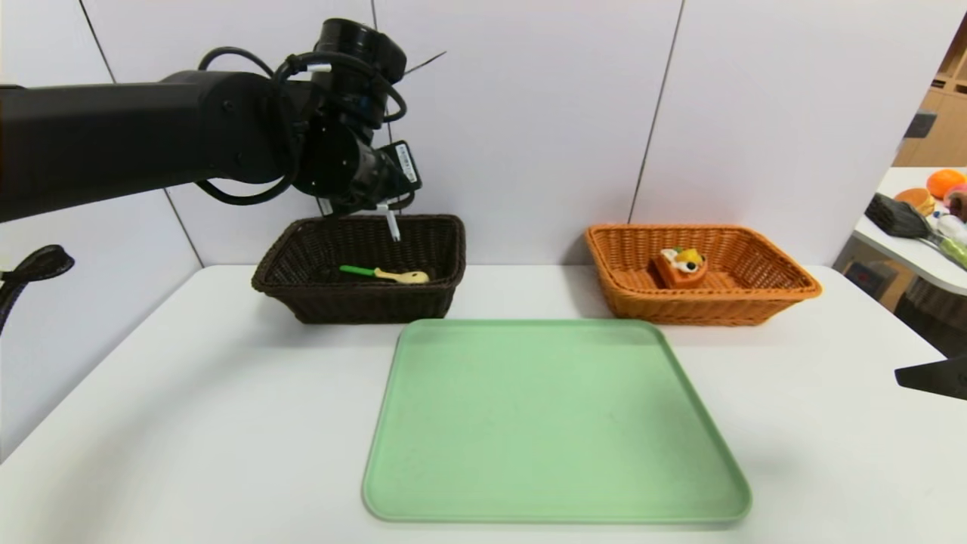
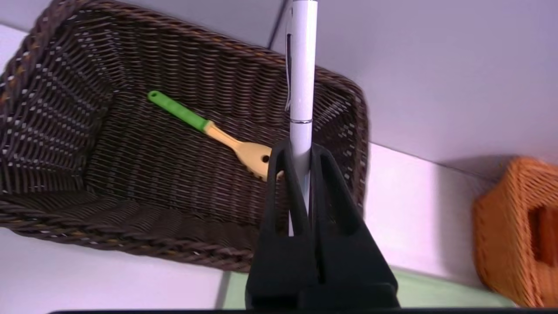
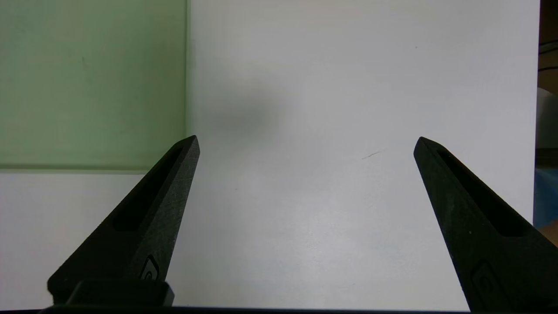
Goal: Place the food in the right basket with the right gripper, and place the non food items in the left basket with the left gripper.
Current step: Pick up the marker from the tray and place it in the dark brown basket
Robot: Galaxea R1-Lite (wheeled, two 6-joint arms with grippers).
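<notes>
Before white wall panels [image 1: 529,113], at ten o'clock from the tray [image 1: 559,423], above the dark basket [image 1: 359,290], grip the likely light, stiff, slick pen [image 2: 302,78] by its lower barrel in the closed left gripper [image 2: 300,150], with the right gripper [image 3: 307,141] open at three.

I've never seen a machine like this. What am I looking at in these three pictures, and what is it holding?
It's a robot with two arms. One picture comes from a camera on its head, looking down at the table; the other two come from cameras on its wrists.

The left gripper, a two-fingered claw, is pinching a white pen above the dark brown basket, where a green-handled slotted spoon lies. The right gripper waits open and empty over the table's right side.

The orange basket holds a waffle piece with cream and fruit. In front of the baskets lies a green tray with nothing on it.
</notes>
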